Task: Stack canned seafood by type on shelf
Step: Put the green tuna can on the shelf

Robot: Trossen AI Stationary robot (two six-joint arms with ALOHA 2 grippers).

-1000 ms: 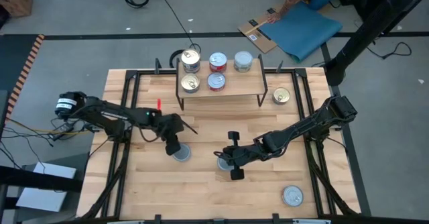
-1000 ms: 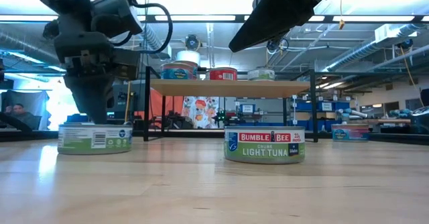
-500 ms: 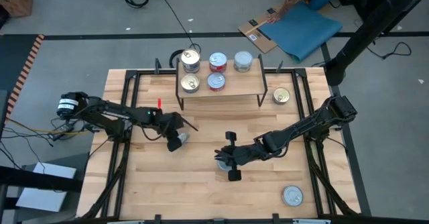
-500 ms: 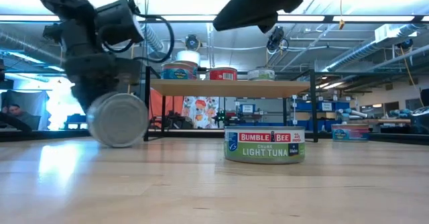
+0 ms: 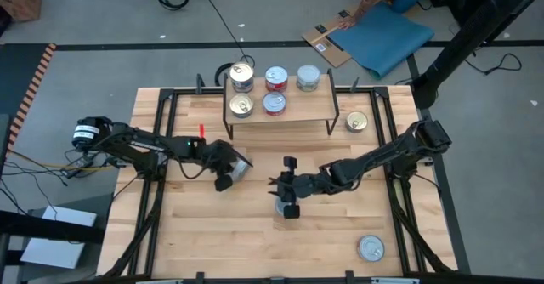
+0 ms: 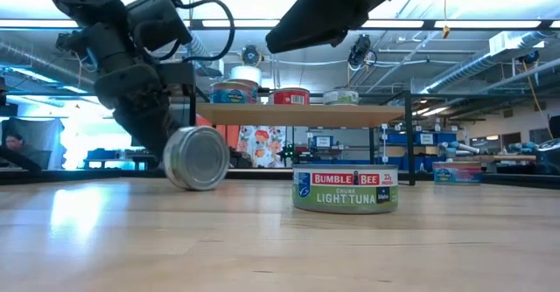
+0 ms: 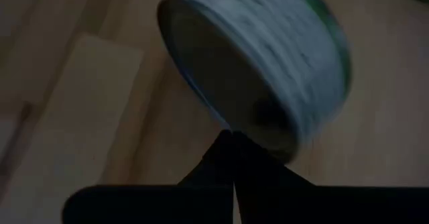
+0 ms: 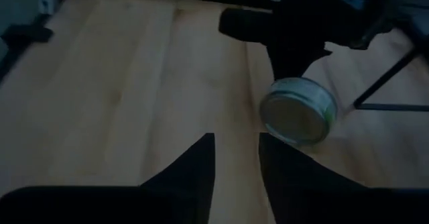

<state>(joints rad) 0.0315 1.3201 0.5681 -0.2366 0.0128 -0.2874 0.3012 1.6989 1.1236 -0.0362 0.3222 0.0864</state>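
Since a second ago the left gripper [image 5: 228, 175] has tipped its silver tin [image 5: 239, 167] on edge, moving it toward the shelf [image 5: 299, 110]; the right gripper [image 5: 286, 186] has risen and begun to part its fingers.

High view: the tilted tin sits near the table's middle, on the shelf side of the left gripper, its round face turned up and toward the right edge; the shelf stands at the far edge, five tins on it, two gold-topped, two red-topped, one silver; a gold-topped tin [image 5: 357, 122] rests beside the shelf's right legs and a silver one [image 5: 371, 248] near the table's near right corner; the left arm is nearer the shelf's gold-topped end.

Low view: the held tin [image 6: 198, 157] rests on the table, its short axis near level, flat end toward the camera; the tuna tin [image 6: 346, 190] stands upright, untouched.

Left wrist view: fingers pressed shut, pinching the tin [image 7: 258, 63] by its rim.

Right wrist view: the right gripper's own fingers [image 8: 194, 163] stand partly apart, empty; the other arm's tin [image 8: 299, 110] lies ahead.
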